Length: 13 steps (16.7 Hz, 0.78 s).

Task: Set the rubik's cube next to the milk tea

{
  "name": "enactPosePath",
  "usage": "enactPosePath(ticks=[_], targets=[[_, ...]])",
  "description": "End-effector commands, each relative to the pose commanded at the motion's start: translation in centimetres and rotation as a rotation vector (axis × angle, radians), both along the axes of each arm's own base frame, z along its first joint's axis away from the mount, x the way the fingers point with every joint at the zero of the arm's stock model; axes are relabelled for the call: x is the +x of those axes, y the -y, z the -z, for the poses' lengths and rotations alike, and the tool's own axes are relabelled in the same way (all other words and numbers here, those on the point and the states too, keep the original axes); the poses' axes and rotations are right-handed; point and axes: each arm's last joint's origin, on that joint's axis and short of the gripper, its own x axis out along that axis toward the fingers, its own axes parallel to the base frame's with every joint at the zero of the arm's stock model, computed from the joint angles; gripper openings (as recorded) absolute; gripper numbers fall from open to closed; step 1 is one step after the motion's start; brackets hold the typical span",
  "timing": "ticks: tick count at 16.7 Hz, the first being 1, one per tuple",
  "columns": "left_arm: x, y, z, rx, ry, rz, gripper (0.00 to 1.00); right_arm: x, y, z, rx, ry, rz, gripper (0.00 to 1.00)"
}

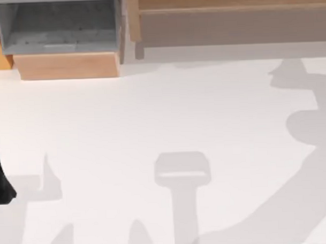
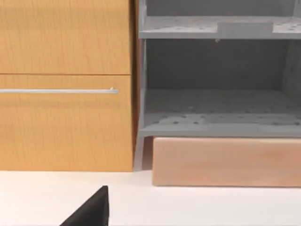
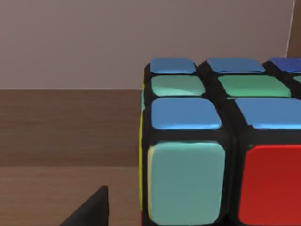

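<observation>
Rubik's cube [image 3: 221, 141] close before right jaws, their state impossible to tell

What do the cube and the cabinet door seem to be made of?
The cube looks like black plastic with glossy coloured tiles, which carry soft highlights. The door looks like matt wood or wood veneer, with fine grain lines and a thin metal-looking handle.
</observation>
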Motion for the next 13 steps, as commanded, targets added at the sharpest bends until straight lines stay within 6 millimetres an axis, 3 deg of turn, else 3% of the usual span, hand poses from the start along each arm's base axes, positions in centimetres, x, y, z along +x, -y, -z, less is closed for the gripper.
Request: enactPosePath(ticks=[3,13], targets=[[0.00,0.00,0.00,0.000,0.000,0.000,1.00,0.00,0.00,0.00,0.000,0.000,0.000,1.00],[0.00,0.00,0.00,0.000,0.000,0.000,1.00,0.00,0.00,0.00,0.000,0.000,0.000,0.25]])
